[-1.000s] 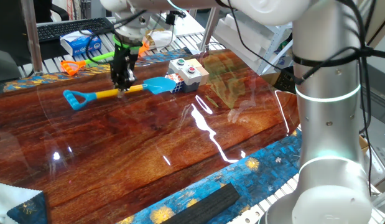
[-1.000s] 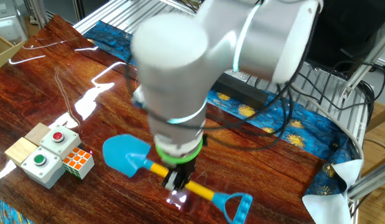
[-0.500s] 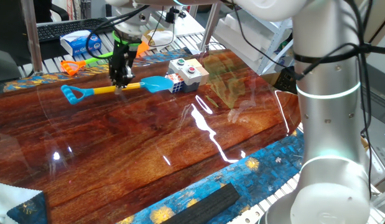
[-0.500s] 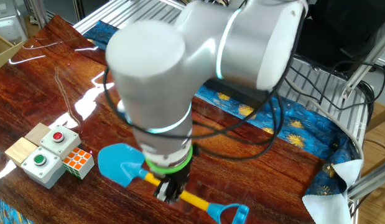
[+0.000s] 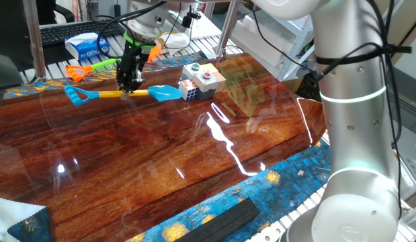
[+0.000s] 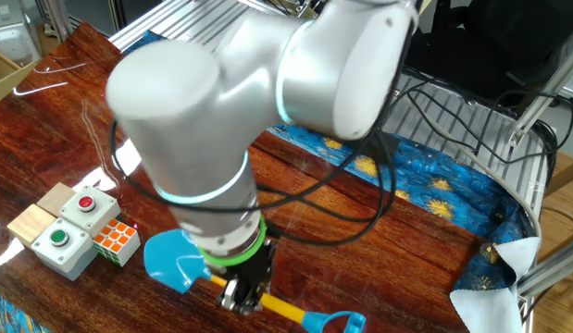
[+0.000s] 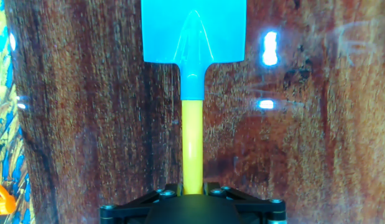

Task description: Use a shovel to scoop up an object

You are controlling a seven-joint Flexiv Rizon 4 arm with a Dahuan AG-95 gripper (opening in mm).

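Across the table (image 5: pixel 194 154), shovel (image 5: pixel 160 93) in jaws, now near the cube (image 5: pixel 186 87).

In one fixed view, the small plastic toy shovel with light-blue blade, yellow shaft and blue D-shaped handle (image 5: pixel 120 94) is held above the polished wooden table (image 5: pixel 194 154) in the upper left of the frame, handle to the left and blade tip to the right, just beside the small multicoloured Rubik's cube (image 5: pixel 187 88). The two-finger gripper (image 5: pixel 129 86) stands over the shaft midway along it, jaws on either side of it. Right of the cube sits the white box with a red button (image 5: pixel 202 76); behind the shovel, at the table's far edge, lies the orange-bladed, green-shafted toy shovel (image 5: pixel 93 66).
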